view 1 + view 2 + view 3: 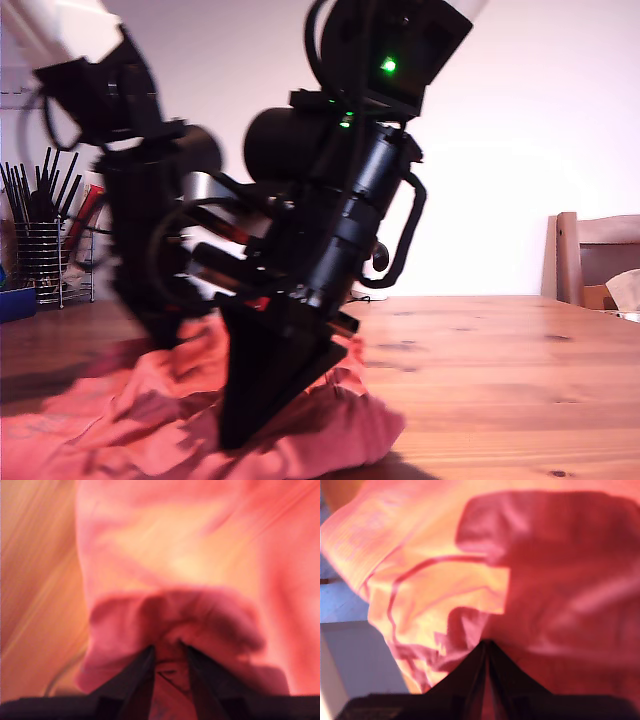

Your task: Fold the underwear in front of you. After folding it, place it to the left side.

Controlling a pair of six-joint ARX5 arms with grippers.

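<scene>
Both fingers [145,672] in underwear [175,615] folds.

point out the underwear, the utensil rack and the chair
underwear [150,410], exterior view, on the wrinkled cloth near that view's left
utensil rack [45,265], exterior view, on its wire basket
chair [600,255], exterior view, on the wooden backrest

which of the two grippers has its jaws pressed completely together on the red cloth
My second gripper: its jaws meet at the underwear. My first gripper shows a gap with cloth bunched between.
</scene>
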